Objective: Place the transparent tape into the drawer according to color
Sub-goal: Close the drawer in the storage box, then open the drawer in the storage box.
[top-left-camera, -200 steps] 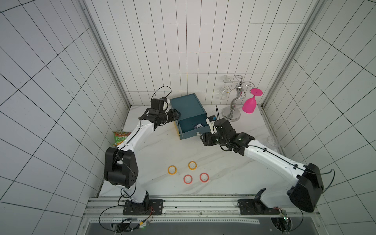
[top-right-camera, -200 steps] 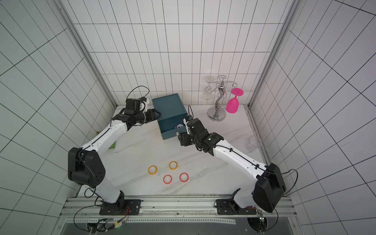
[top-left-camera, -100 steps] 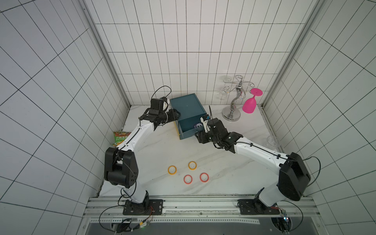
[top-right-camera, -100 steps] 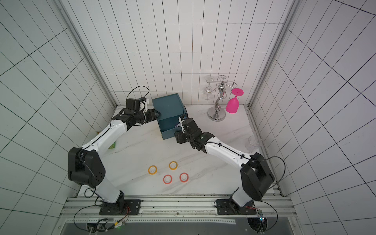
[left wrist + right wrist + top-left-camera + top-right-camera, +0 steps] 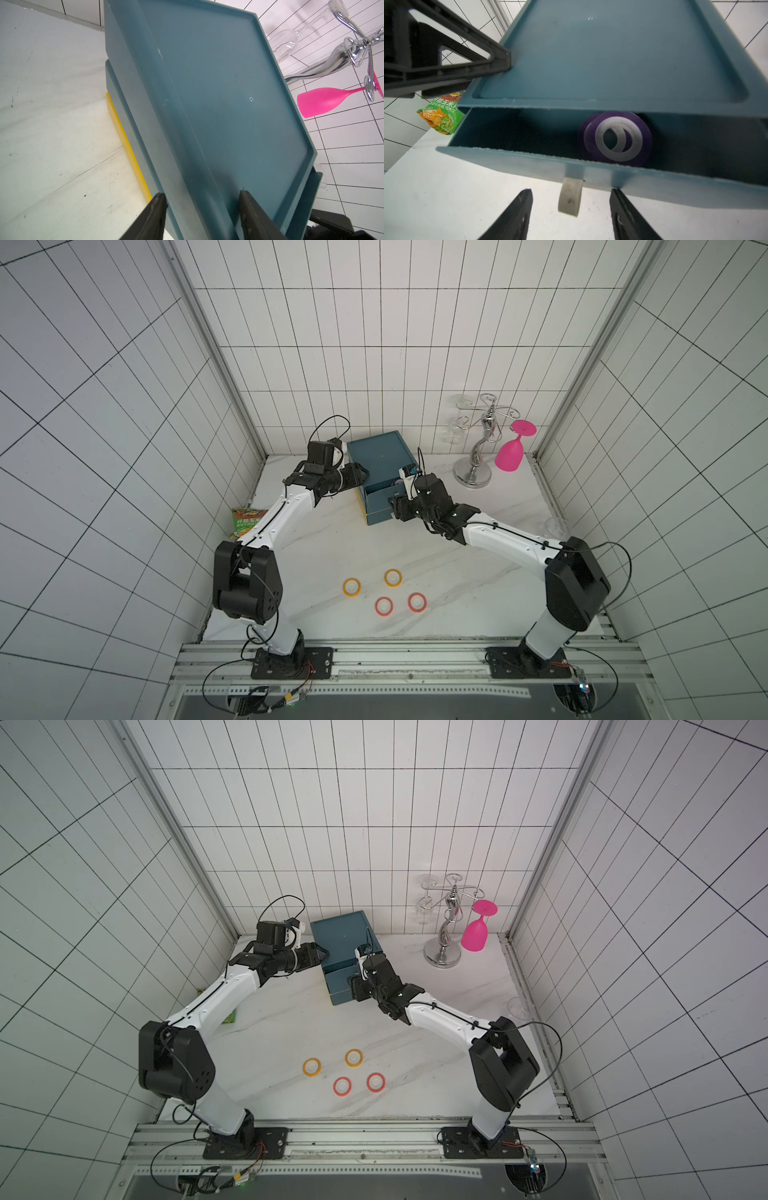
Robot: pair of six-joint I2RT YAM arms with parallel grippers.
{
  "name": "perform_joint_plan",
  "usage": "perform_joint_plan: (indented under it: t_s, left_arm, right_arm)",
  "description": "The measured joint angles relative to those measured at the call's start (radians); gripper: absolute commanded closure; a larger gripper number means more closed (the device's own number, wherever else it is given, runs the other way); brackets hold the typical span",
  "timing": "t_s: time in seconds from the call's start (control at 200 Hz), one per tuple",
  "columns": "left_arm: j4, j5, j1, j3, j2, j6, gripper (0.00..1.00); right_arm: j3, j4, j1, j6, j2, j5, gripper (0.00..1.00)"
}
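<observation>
While the right gripper (image 5: pixel 571 191) is hovering, jaws apart, around the top pull (image 5: pixel 569 199), both purple rolls (image 5: pixel 616 138) are lying inside the open drawer (image 5: pixel 380 456); the left gripper (image 5: pixel 202 194) is straddling its top edge, grip unclear, so a crooked push is risking a jam or a skid

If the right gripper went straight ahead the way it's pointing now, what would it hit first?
Most likely the pale pull on the open top drawer, which lines up between the right gripper's open fingers; the drawer front is just behind it.
</observation>
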Motion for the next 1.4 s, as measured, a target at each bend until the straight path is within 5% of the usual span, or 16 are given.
perform_joint_plan:
  t_s: [0.82,1.399]
  left_arm:
    - [-0.006,0.026,0.001,0.0,0.0,0.006,0.41]
    - [-0.008,0.039,0.008,0.0,0.0,0.006,0.41]
  right_arm:
    - [0.057,0.095,-0.001,0.0,0.085,0.01,0.34]
    - [-0.187,0.268,-0.061,0.368,0.043,-0.214,0.35]
